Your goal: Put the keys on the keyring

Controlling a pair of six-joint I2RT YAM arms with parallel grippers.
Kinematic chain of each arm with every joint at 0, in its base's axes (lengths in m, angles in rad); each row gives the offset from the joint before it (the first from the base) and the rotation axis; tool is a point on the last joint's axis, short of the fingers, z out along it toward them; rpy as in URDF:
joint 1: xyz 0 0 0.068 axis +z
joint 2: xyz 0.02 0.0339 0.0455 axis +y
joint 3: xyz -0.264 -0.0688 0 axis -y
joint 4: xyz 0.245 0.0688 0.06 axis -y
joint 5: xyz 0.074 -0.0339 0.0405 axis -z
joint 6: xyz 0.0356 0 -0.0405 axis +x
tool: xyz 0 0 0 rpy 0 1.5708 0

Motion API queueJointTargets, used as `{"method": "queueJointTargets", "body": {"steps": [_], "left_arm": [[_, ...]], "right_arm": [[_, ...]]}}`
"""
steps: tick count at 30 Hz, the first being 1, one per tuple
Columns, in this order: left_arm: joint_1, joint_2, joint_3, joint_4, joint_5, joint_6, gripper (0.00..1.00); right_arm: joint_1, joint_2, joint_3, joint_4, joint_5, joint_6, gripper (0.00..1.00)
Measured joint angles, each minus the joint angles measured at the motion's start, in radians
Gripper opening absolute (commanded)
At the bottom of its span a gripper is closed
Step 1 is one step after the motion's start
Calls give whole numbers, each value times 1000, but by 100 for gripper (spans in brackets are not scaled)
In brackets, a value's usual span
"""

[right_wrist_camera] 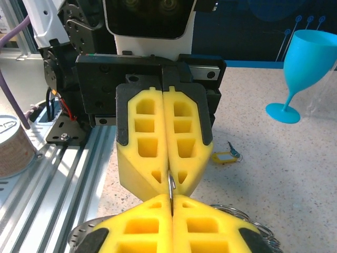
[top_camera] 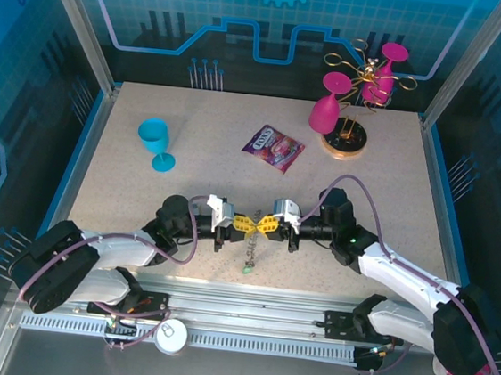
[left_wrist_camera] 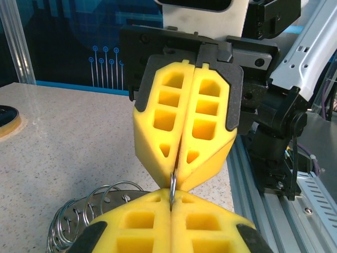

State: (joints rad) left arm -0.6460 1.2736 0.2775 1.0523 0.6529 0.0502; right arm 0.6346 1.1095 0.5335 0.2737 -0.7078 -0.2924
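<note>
With left hand and right hand clamped tip to tip on 1 keyring loop, pry open gently, no twisting.

Blue, yellow and magenta on a beige speckled table.
Left gripper and right gripper: yellow foam, black frames. Dark grey keyring with silver wire loops. Yellow-headed small key. Cyan plastic goblet. Magenta plastic goblets. Purple-pink candy packet. Gold wire stand with brown round wooden base. Blue backdrop with cyan circuit lines.
</note>
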Motion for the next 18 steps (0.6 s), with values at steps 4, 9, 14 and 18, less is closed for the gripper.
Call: {"method": "queueJointTargets", "body": {"steps": [4,9,14,18], "left_arm": [[0,2,-2,2,-2,0,20],[0,-50,0,-86,-29,30,20],[0,-145,31,-280,-56,111,19],[0,-182,42,-376,-71,156,19]], "right_arm": [[0,8,15,-31,-13,-13,0],[2,10,95,-196,17,-71,0],[27,41,220,-396,79,-145,0],[58,84,297,-518,129,-190,0]]}}
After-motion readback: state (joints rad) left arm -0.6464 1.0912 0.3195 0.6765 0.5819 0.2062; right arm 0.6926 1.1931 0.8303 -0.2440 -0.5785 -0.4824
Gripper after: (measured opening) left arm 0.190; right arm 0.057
